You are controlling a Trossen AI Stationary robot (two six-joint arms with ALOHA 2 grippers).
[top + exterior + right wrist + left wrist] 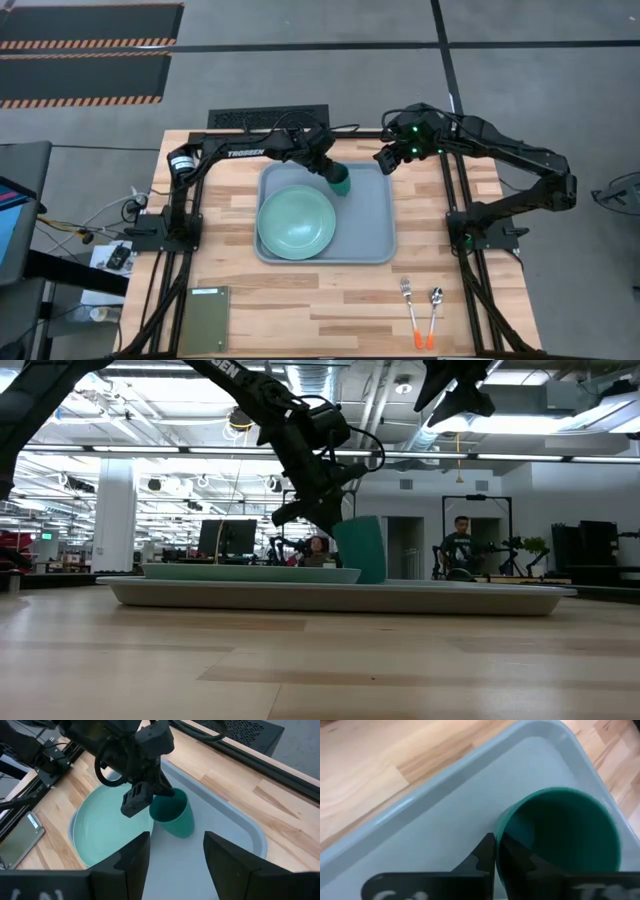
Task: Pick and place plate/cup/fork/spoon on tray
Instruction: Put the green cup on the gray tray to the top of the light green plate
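The light blue-grey tray (372,232) lies mid-table. The pale mint-green plate (296,220) rests flat in its left half. The dark teal cup (342,183) is over the tray's far part, beside the plate, open end up and tilted. My left gripper (330,172) is shut on it. My right gripper (388,160) hangs open and empty above the tray's far right corner, high up in the low view (455,390). The fork (408,298) and the spoon (435,303) lie side by side on the wood near the front right, orange handles toward the near edge. My left gripper pinches the cup's wall at its rim (501,827), with one finger (520,862) inside the cup and one finger (479,857) outside. The fingers slant down from the far left. The cup is tilted (172,815); its base is down at the tray floor, hidden behind the tray's rim (362,550).
A flat olive-green rectangle (205,320) lies at the table's near left corner. Bare wood lies between the tray and the cutlery. The tray's right half (365,225) is bare but for the cup. People show in the room behind the table (460,545).
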